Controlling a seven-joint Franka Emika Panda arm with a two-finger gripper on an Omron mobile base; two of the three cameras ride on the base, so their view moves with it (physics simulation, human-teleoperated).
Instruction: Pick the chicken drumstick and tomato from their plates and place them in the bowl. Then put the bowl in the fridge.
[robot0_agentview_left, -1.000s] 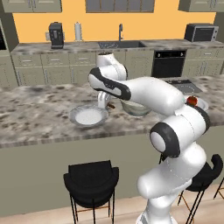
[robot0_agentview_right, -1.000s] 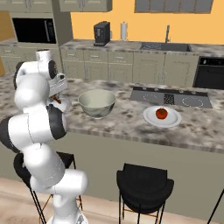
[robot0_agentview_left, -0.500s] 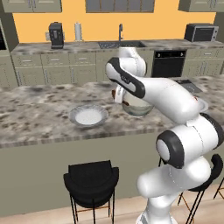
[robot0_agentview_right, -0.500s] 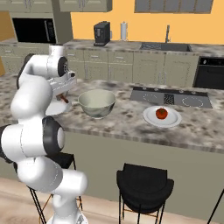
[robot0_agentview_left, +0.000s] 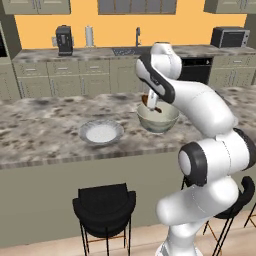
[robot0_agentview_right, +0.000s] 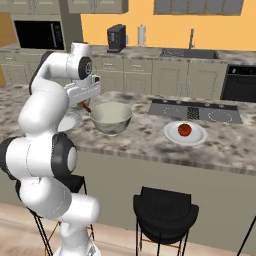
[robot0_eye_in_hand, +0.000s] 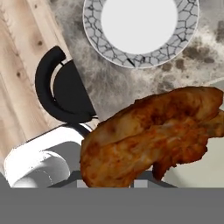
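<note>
My gripper (robot0_agentview_left: 151, 102) is shut on the reddish-brown chicken drumstick (robot0_agentview_left: 154, 106) and hangs over the near-left rim of the pale grey-green bowl (robot0_agentview_left: 159, 119) on the counter. From the right base view the drumstick (robot0_agentview_right: 86, 106) sits just left of the bowl (robot0_agentview_right: 111, 118). In the hand view the drumstick (robot0_eye_in_hand: 153, 133) is large in front, with the bare plate (robot0_eye_in_hand: 140, 26) beyond it. That bare plate (robot0_agentview_left: 101, 132) lies left of the bowl. The tomato (robot0_agentview_right: 185, 129) rests on the other plate (robot0_agentview_right: 172, 134), right of the bowl. The fridge is out of view.
A cooktop (robot0_agentview_right: 197, 111) is set into the counter behind the tomato plate. Black stools (robot0_agentview_left: 104, 204) (robot0_agentview_right: 164, 210) stand below the counter's front edge. Back cabinets carry a coffee machine (robot0_agentview_left: 63, 40), a sink (robot0_agentview_left: 131, 49) and a microwave (robot0_agentview_left: 230, 37).
The arm has swung right from above the bare plate to the bowl, carrying the drumstick with it. The bowl, plates and tomato have stayed put.
</note>
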